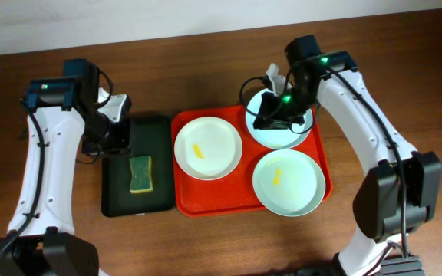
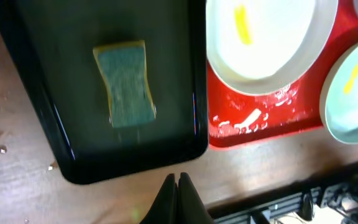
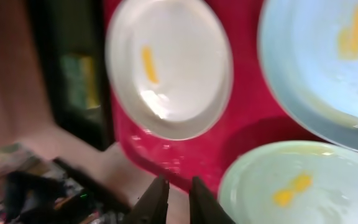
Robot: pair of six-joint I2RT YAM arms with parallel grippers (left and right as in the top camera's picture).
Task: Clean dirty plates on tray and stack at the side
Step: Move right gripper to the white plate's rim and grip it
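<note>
The red-orange tray (image 1: 249, 208) holds three plates, each with a yellow smear. The white plate (image 1: 208, 147) is at left, one mint-blue plate (image 1: 288, 181) at front right, and the other mint-blue plate (image 1: 279, 138) at back right. My right gripper (image 1: 272, 115) hovers over the back-right plate. Its fingers (image 3: 173, 186) are a little apart and empty. Its view shows the white plate (image 3: 169, 68) and both mint-blue plates (image 3: 328, 68) (image 3: 303, 186). My left gripper (image 1: 117, 136) is shut and empty (image 2: 179, 180), raised by the green tray's far left side.
A dark green tray (image 1: 156, 130) stands left of the red tray with a yellow-green sponge (image 1: 140, 175) on it. The left wrist view shows the sponge (image 2: 126, 84), the white plate (image 2: 266, 37) and the red tray's rim (image 2: 260, 127). Bare wooden table lies around both trays.
</note>
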